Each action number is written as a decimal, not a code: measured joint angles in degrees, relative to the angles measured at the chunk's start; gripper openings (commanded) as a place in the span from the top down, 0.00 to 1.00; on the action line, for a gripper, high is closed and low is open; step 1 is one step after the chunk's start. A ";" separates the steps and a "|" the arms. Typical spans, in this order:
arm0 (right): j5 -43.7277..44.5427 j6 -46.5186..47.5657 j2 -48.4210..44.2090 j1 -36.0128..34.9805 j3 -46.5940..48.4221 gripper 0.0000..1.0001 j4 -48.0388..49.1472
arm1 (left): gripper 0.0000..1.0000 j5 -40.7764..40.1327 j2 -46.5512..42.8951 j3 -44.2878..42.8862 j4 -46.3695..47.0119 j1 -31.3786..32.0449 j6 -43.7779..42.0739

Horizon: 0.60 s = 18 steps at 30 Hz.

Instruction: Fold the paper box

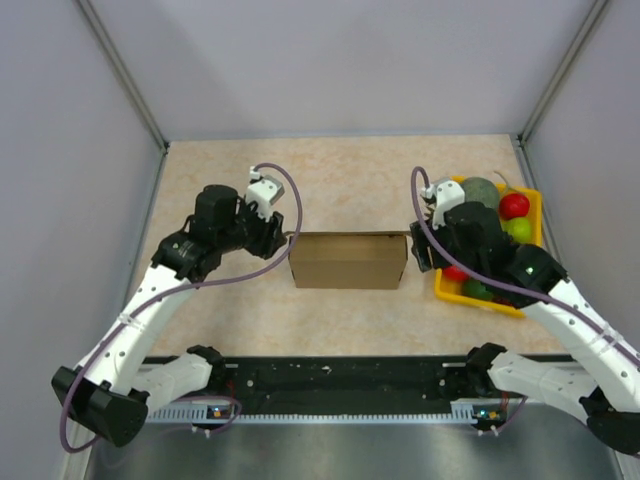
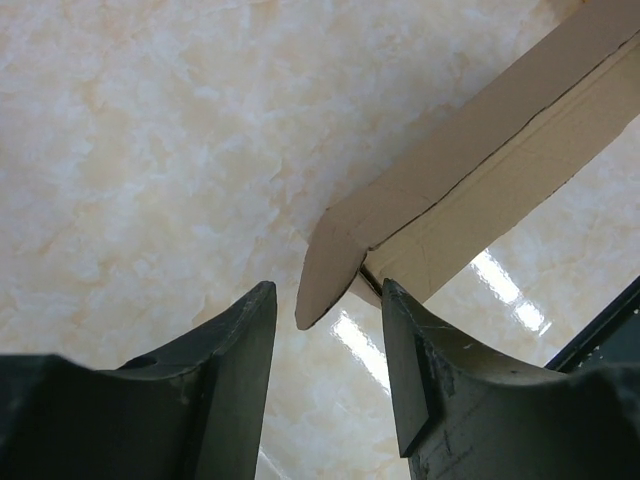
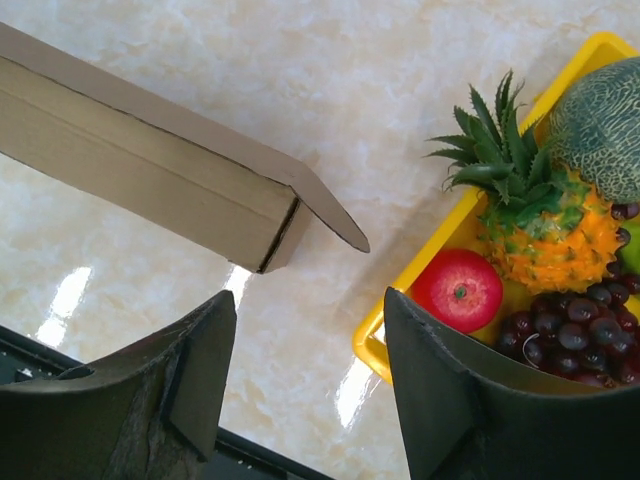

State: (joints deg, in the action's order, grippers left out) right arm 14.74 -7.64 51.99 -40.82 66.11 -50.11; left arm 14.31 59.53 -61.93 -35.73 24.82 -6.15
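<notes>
Cardboard lies between my two hands: the paper box [image 1: 348, 260] sits on the bench [image 1: 350, 180] near its middle. It is a long, low, plain brown carton with its long side facing my bases. At each short end a flap stands out from the body, unfolded.

My left hand [image 2: 325, 295] is at the box's left end with its fingers parted. The tip of that end flap pokes into the gap between them. The finger on the right of my wrist view is right against the corner of the carton; I cannot tell whether it truly touches. The other finger is clear of the flap, so nothing is gripped.

My right hand [image 3: 310, 300] is at the box's right end, also spread and holding nothing. Its end flap is just beyond my fingertips, apart from both.

Beside that hand, to the right of the box, is a yellow tray [image 1: 480, 302] holding a red apple [image 3: 458, 290], a small pineapple [image 3: 530, 225], a green melon [image 3: 600, 130] and dark grapes [image 3: 575, 325].
</notes>
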 measured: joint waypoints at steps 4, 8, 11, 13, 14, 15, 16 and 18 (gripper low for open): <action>0.46 1.73 2.62 0.26 -2.78 0.57 4.17 | 0.52 0.63 0.33 -0.13 -0.90 0.26 -0.02; 1.11 3.89 5.95 0.92 -4.20 0.57 7.52 | 0.59 0.85 1.73 -0.22 -1.51 0.85 -0.07; 1.16 5.01 7.13 1.88 -4.20 0.58 9.11 | 0.64 0.79 2.84 -0.44 -2.19 0.96 -0.09; 1.60 5.60 7.52 2.40 -4.20 0.59 9.97 | 0.66 0.57 3.76 -0.96 -2.54 1.03 -0.02; 1.79 5.97 7.69 2.58 -4.20 0.59 10.29 | 0.67 0.35 4.13 -1.20 -2.54 1.07 0.00; 1.79 6.19 7.78 2.80 -4.20 0.60 10.49 | 0.68 0.17 4.46 -1.44 -2.58 1.11 0.02; 1.73 6.43 7.78 3.10 -4.20 0.60 10.62 | 0.69 0.13 4.68 -1.68 -2.58 1.11 0.09; 1.55 6.62 7.78 3.80 -4.20 0.59 11.02 | 0.70 -0.07 5.16 -2.25 -2.58 1.14 0.33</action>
State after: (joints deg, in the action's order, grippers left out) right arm 16.29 -1.02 59.77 -37.01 61.91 -39.09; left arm 14.24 64.69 -64.18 -38.30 25.96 -5.82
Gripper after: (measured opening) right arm 0.407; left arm 0.318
